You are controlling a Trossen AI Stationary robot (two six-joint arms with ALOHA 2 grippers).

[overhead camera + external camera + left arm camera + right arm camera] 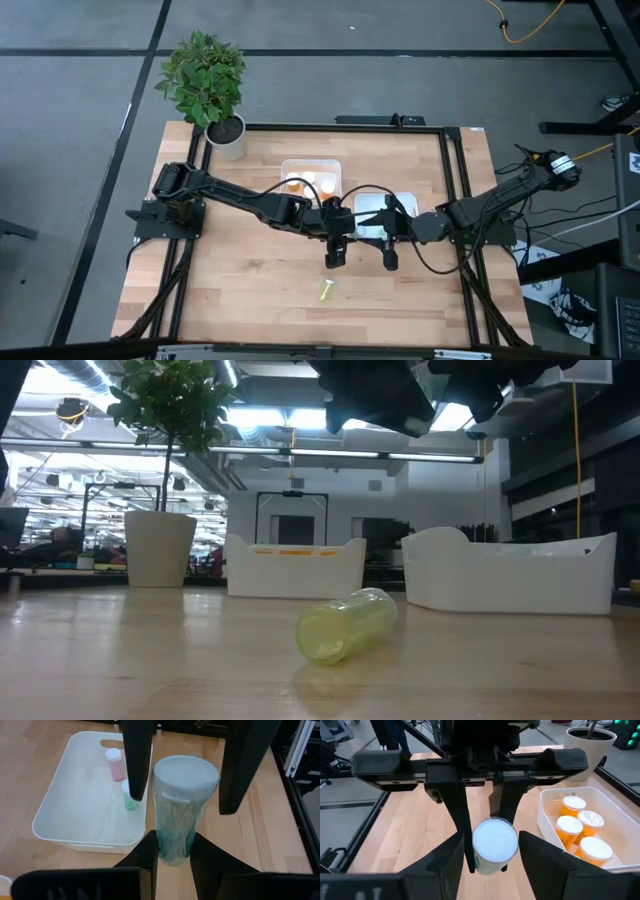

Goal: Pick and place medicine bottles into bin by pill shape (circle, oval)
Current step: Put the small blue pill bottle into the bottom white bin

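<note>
Here, both arms meet over the middle of the wooden table (pixel 250 290), seen from above.

- Left arm: it reaches in from 9 o'clock, elbow bent. The left gripper (pixel 335 258) points toward 3 o'clock and is clamped on the lower body of the teal bottle (pixel 185 815), which it carries upright above the tabletop.
- Right arm: it reaches in from 3 o'clock. The right gripper (pixel 390 262) faces the left one, its fingers (pixel 450 862) parted and straddling the same bottle at cap height, close to its sides. Whether they touch it cannot be told.
- Wrist views only: the left wrist view shows the bottle's translucent teal wall and frosted white round cap. It also shows the white tray (pixel 85 840), which holds a pink bottle (pixel 115 764) and a small green bottle (pixel 131 805).
- Right wrist view only: it looks down on the cap, and the second tray (pixel 542 815) holds four orange bottles (pixel 568 827) with white caps.
- High view: both trays sit at 12 o'clock of the grippers. A yellow bottle (pixel 327 291) lies at 6 o'clock of them, and a potted plant (pixel 203 78) stands at the table's 10 o'clock corner.
- Low view: the yellow bottle is a translucent cylinder lying on its side on the pale grained wood, with the smooth plastic trays behind it.
</note>
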